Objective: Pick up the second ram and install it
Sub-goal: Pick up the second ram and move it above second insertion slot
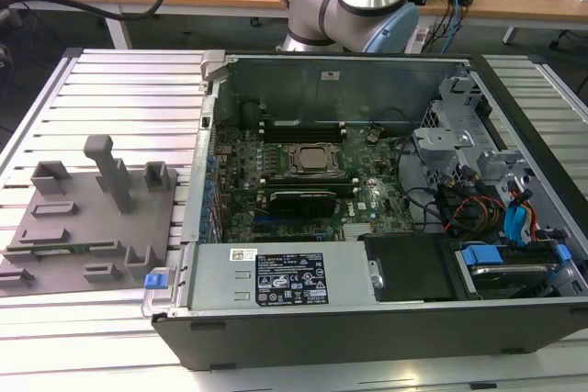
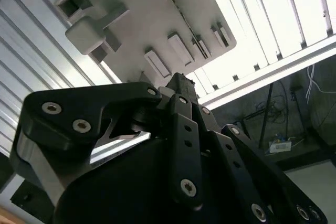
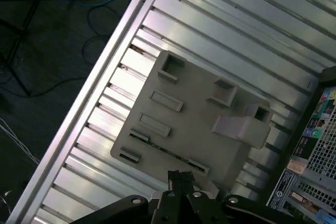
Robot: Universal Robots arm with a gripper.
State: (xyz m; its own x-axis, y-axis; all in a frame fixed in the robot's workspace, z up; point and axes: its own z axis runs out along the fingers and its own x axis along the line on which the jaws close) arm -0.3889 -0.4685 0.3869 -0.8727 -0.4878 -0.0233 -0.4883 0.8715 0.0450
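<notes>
Second wrist view — fingers (image 2: 183,106) together, near fixture (image 2: 137,4)

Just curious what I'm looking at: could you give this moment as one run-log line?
gripper: above gray fixture | second ram: lying in fixture's long slot, not yet picked up | computer case: open

One gray fixture (image 3: 199,124) lies just beyond the fingers (image 3: 188,182) of the one gripper (image 3: 181,174), with one green ram stick (image 1: 69,248) slotted in it. One open computer case (image 1: 367,337) holds one silver processor (image 1: 312,160) and one labelled power supply (image 1: 276,277).
</notes>
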